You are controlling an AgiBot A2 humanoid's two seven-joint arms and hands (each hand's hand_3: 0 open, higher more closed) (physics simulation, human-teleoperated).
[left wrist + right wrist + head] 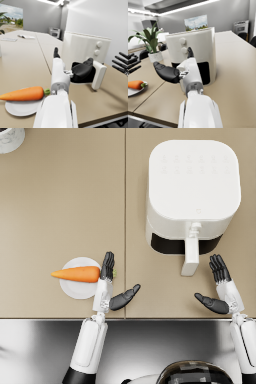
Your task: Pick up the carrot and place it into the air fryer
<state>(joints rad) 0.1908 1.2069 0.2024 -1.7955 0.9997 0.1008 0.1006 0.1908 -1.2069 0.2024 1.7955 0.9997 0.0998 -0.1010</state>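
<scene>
An orange carrot [76, 274] lies on a small white plate [75, 290] at the table's front left, its green stem end toward the right. My left hand [111, 285] is open beside that stem end, fingers straight along the plate's right rim, thumb spread out to the right; contact cannot be told. The left wrist view shows the carrot [23, 93] on the plate [17, 108], beside my left hand [61, 72]. The white air fryer [192, 193] stands at the back right, with its handle [191, 253] pointing forward. My right hand [220, 288] is open, just right of the handle, holding nothing.
A white pot [10, 138] shows in the table's far left corner. A plant [149, 41] stands in that pot. The table's front edge runs just behind both wrists, with a steel surface below it.
</scene>
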